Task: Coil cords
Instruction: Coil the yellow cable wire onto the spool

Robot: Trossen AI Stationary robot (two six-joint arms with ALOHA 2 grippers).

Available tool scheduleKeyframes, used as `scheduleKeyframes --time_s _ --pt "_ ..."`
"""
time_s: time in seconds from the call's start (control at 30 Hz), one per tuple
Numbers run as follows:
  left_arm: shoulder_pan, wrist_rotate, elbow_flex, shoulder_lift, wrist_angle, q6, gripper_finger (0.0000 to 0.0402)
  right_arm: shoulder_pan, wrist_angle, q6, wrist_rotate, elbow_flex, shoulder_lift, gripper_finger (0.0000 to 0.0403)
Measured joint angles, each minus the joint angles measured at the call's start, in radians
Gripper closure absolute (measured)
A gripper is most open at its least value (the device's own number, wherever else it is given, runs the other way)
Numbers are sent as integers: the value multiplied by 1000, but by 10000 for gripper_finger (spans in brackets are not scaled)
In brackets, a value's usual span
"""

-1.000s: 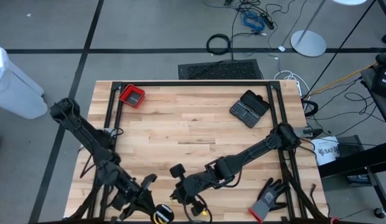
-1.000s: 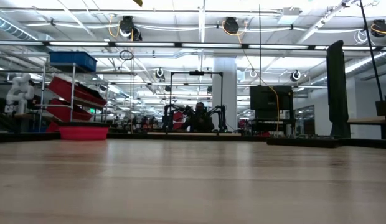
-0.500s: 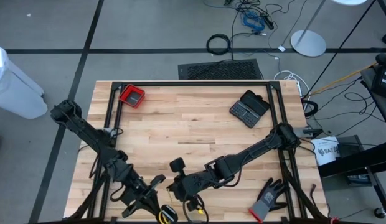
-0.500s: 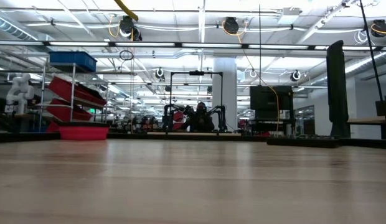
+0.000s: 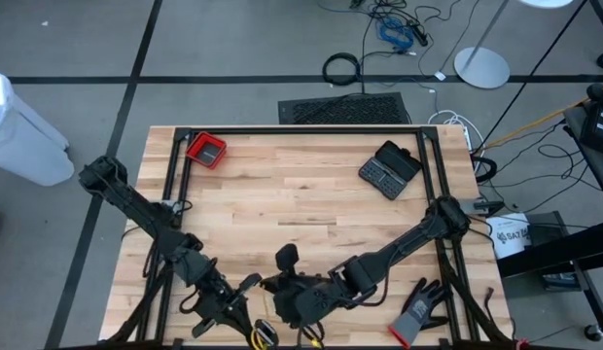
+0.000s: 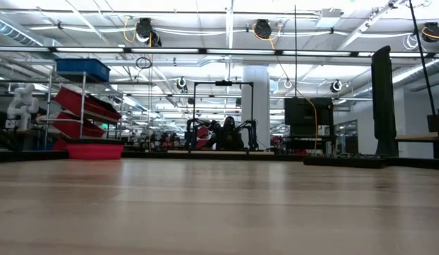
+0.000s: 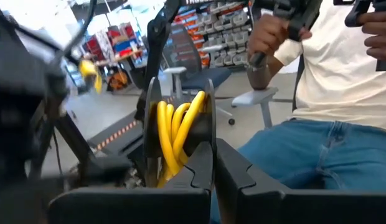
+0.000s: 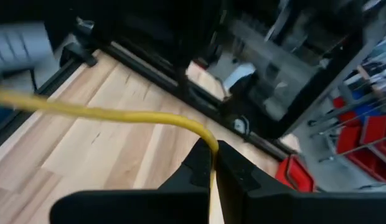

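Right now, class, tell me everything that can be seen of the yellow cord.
The yellow cord is thin, smooth and flexible, like plastic-coated wire. In the left wrist view several loops of it stand bunched together, pinched between the shut fingers of the left gripper. In the right wrist view a single strand arcs above the wooden table and ends clamped in the shut right gripper. From above, only a small coil shows at the table's near edge, between both arms.
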Motion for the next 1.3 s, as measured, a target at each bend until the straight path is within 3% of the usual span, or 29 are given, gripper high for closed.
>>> scheduleKeyframes --time_s 0.37,0.53,0.73,1.3 --pt "18 20 0 0 -37 -39 398 26 -1 -31 0 18 0 402" --pt "18 38 0 0 -30 -16 398 25 0 -47 -85 18 0 402" --pt "18 78 0 0 -1 -12 398 27 1 -50 -89 18 0 402" --pt "18 63 0 0 24 16 398 9 23 -43 -193 18 36 402"
